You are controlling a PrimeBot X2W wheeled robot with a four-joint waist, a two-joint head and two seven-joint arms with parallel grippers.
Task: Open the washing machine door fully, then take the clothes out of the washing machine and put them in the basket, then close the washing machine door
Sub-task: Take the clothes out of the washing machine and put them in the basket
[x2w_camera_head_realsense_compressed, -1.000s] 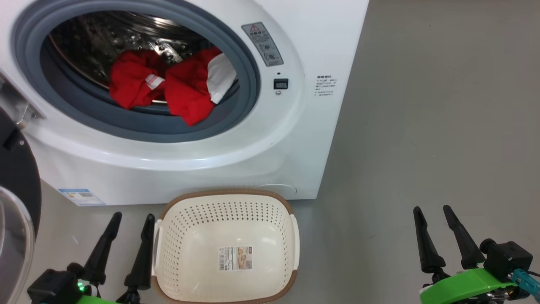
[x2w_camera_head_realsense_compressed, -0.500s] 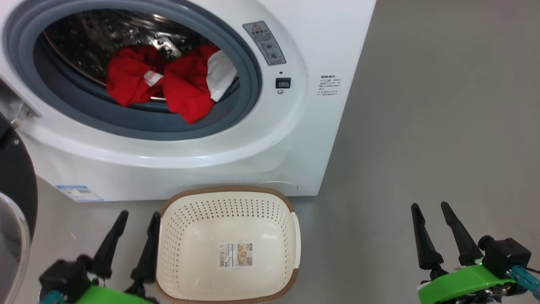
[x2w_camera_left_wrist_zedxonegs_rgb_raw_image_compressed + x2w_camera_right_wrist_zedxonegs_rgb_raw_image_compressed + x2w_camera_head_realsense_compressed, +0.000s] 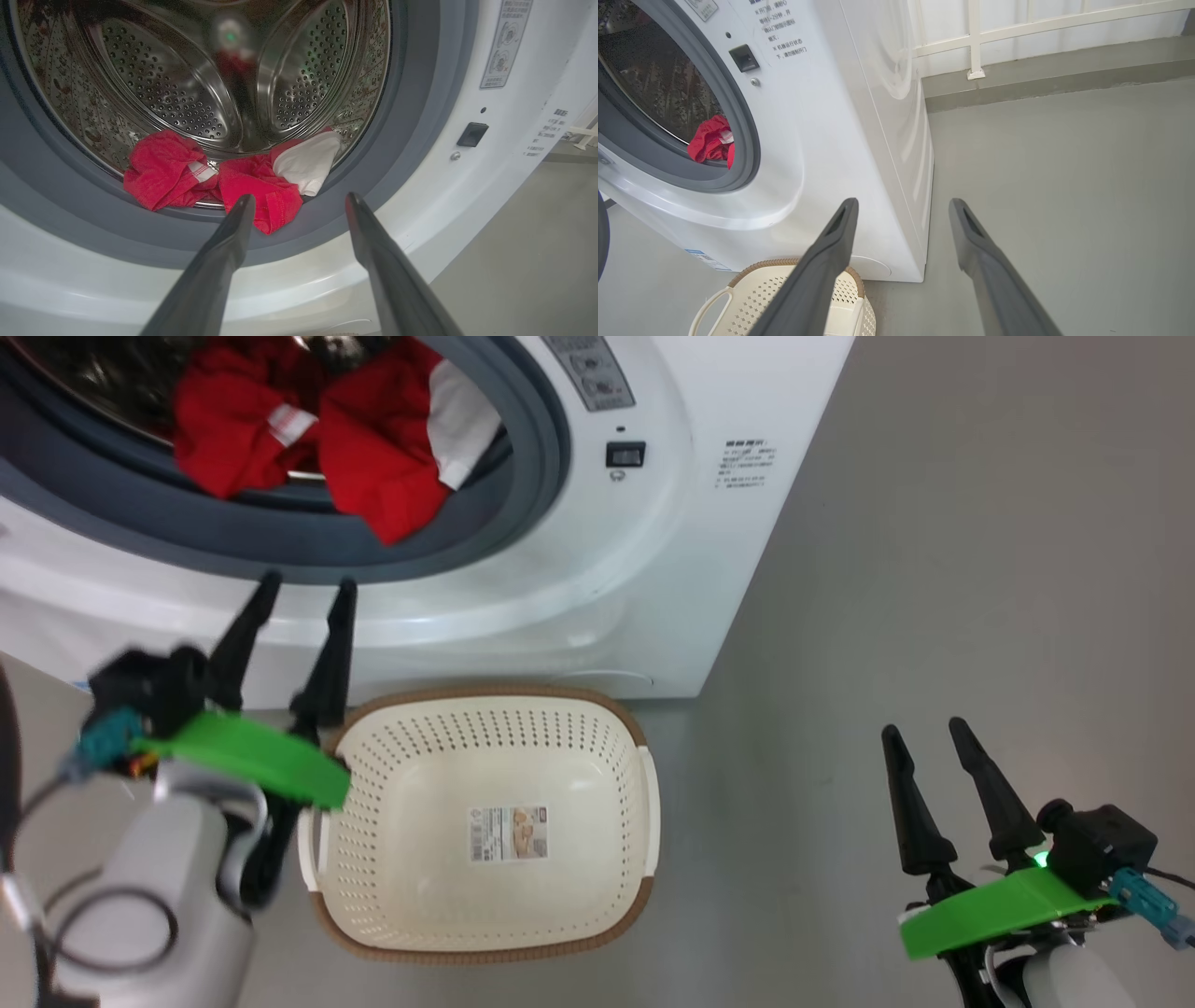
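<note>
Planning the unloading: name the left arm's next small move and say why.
Probably push the left jaws forward toward the clothes: they stand open and empty, aimed at the red fold over the gasket, and the basket holds no clothes.

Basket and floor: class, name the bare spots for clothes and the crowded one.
Free: the basket inside, bare but for a label; the floor right of the washing machine. Crowded: the gasket bottom, where clothes hang.

Smooth matt grey concrete floor point(image 3: 934, 569), faint scuffs and light sheen. Along its far edge: low raised grey concrete ledge point(image 3: 1041, 70), front face darker. White thin-barred metal railing point(image 3: 973, 37) stands on the ledge, post foot flat on top. Pale white wall point(image 3: 945, 18) behind the bars.
</note>
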